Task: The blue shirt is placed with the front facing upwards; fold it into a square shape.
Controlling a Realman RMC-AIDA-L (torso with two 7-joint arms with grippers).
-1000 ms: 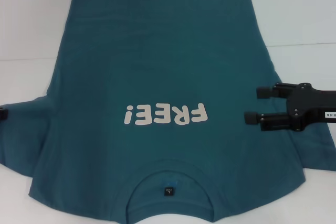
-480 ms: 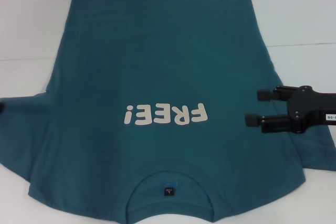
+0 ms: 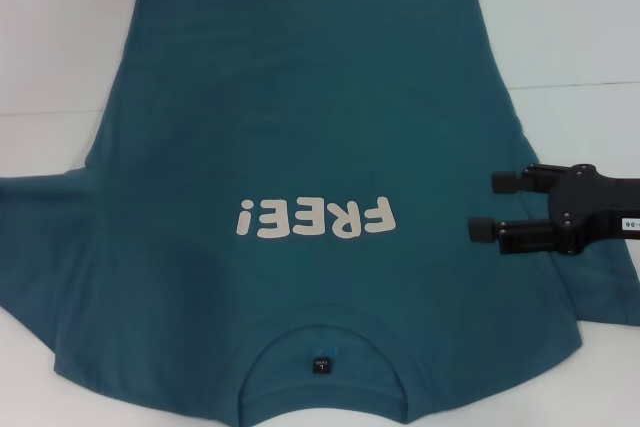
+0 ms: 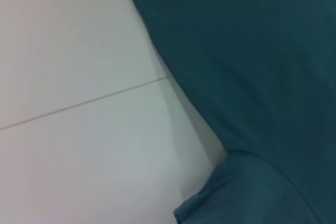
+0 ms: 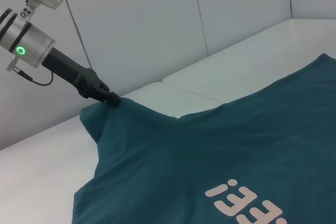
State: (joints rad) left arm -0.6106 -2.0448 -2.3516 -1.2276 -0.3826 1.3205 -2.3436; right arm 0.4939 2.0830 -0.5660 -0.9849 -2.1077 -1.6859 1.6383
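The white table [image 3: 60,37] fills the head view, with a thin seam running across it; the same seam appears in the left wrist view [image 4: 79,106]. In the right wrist view a pale panelled wall [image 5: 157,19] stands behind the table's far edge.

The blue shirt [image 3: 300,127] lies spread on the table, front up, covering most of the surface. Its round neck [image 3: 322,347] is at the near edge, toward the robot, and its hem is at the far edge. White "FREE!" lettering [image 3: 315,217] crosses the chest and reads upside down from the head camera. A small dark label [image 3: 321,364] sits inside the neck. One short sleeve [image 3: 40,237] spreads toward the robot's left; the other lies under the right arm. The left wrist view shows the shirt's side edge [image 4: 236,77] and the sleeve meeting at the armpit, with bare table beside them.

The right gripper [image 3: 482,205] hovers over the shirt's right side, beside the end of the lettering, its two black fingers [image 3: 505,181] pointing inward and standing apart with nothing between them.

The left gripper [image 5: 113,99], seen only from the right wrist camera, is at the tip of the left sleeve, where the cloth rises to a small peak; its fingers are closed on that cloth. A green light [image 5: 20,51] glows on its silver wrist.
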